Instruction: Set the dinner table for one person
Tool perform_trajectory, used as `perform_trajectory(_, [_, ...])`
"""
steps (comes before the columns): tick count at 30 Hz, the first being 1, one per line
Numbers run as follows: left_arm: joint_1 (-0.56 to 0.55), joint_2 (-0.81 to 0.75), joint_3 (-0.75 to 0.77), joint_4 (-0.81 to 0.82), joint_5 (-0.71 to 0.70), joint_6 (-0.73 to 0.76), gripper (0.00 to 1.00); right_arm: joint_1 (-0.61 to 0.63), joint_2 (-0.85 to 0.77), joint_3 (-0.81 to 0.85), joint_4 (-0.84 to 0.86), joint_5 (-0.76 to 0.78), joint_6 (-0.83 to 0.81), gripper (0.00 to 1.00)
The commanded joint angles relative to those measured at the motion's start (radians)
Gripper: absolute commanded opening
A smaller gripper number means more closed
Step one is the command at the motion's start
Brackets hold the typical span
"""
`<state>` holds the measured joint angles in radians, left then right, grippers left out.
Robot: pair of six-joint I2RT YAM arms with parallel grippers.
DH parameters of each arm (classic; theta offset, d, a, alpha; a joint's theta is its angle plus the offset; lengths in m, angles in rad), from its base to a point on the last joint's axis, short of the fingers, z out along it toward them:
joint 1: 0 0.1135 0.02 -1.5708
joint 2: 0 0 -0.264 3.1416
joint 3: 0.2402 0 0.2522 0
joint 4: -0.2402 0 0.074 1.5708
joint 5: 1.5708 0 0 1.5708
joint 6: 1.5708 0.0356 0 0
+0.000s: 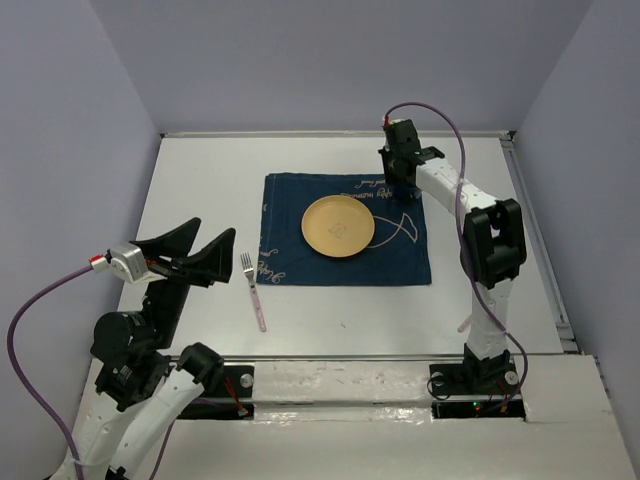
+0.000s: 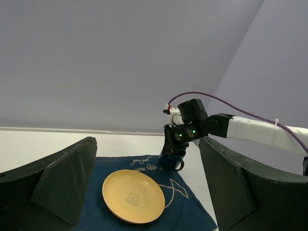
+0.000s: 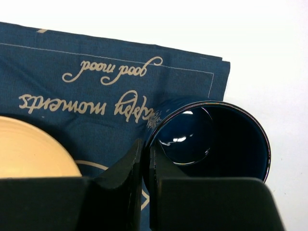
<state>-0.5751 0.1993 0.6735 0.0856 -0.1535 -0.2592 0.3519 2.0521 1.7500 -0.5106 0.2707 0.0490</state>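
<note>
The white dinner table [image 1: 200,180] carries a dark blue cloth mat [image 1: 400,262] with a yellow plate [image 1: 338,225] on it. A fork [image 1: 254,290] with a pink handle lies on the table just left of the mat. My right gripper [image 1: 400,182] is shut on the rim of a dark blue mug [image 3: 211,139], one finger inside and one outside, at the mat's far right corner. In the left wrist view the mug [image 2: 172,161] sits at or just above the cloth. My left gripper [image 1: 215,228] is open and empty, raised over the table's left side, pointing at the plate [image 2: 133,196].
Grey walls close the table in on the left, back and right. A metal rail [image 1: 535,235] runs along the right edge. A small pinkish item [image 1: 462,322] shows beside the right arm's lower link, mostly hidden. The arm bases stand at the near edge.
</note>
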Motion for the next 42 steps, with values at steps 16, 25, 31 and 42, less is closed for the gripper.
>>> perform_trajectory(16, [0.0,0.014,-0.005,0.049,0.011,0.017,0.99,-0.007,0.102,0.177,0.034,0.031,-0.054,0.0])
perform_trajectory(25, [0.003,0.012,-0.005,0.048,0.008,0.017,0.99,-0.007,0.108,0.143,0.04,0.096,0.006,0.42])
perform_trajectory(31, [0.001,0.006,-0.005,0.048,0.006,0.017,0.99,-0.007,0.008,0.102,0.043,0.032,0.058,0.51])
perform_trajectory(42, [0.007,0.011,0.0,0.028,-0.07,0.023,0.99,0.341,-0.388,-0.424,0.332,-0.105,0.307,0.52])
